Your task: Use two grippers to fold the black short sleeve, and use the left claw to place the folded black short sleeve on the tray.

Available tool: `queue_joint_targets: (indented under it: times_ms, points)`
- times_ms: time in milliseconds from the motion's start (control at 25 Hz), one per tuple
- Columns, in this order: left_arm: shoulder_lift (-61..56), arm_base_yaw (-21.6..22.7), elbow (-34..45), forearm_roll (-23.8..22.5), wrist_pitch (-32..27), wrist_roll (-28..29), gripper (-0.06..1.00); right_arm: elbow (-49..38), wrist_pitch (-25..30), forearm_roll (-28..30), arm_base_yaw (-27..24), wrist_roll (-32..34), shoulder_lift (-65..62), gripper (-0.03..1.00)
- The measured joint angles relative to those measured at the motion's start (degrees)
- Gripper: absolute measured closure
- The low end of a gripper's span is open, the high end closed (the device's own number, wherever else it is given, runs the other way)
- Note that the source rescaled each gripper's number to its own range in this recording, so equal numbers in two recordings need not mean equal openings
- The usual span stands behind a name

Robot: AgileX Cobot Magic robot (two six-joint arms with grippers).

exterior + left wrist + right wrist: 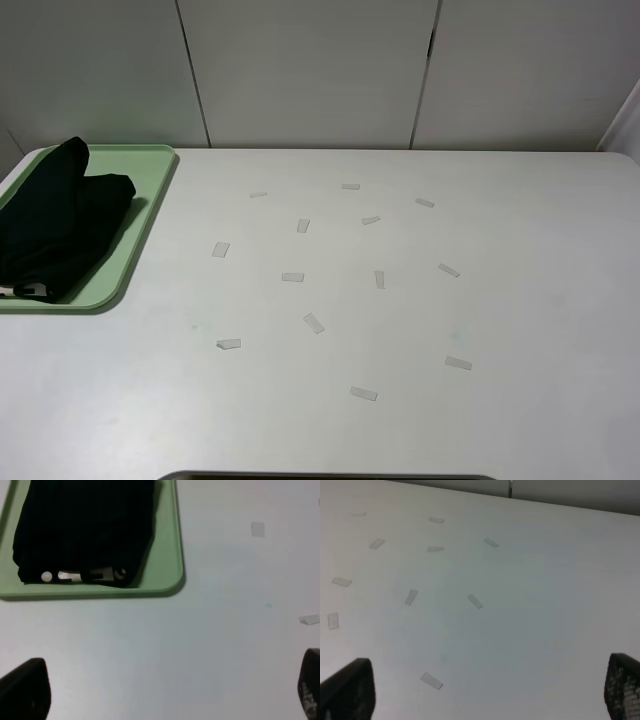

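**Folded shirt on the tray, both tools wide apart**

The left tool and right tool hang spread wide, holding nothing, above the white counter. Far left, the folded black short sleeve lies on the green tray.

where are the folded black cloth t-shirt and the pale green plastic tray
folded black cloth t-shirt (60,215), exterior high view, middle of the folded cloth
pale green plastic tray (172,540), left wrist view, bare rim beside the shirt
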State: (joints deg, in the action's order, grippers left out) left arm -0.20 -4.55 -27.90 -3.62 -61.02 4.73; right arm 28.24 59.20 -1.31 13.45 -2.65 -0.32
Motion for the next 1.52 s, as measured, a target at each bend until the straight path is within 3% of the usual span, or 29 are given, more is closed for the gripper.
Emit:
queue_joint_targets:
  times_ms: [1520]
  points:
    - [0.00,0.00,0.00,-0.05,0.02,0.17,-0.04,0.00,0.00,0.00,0.00,0.00,0.00,-0.03]
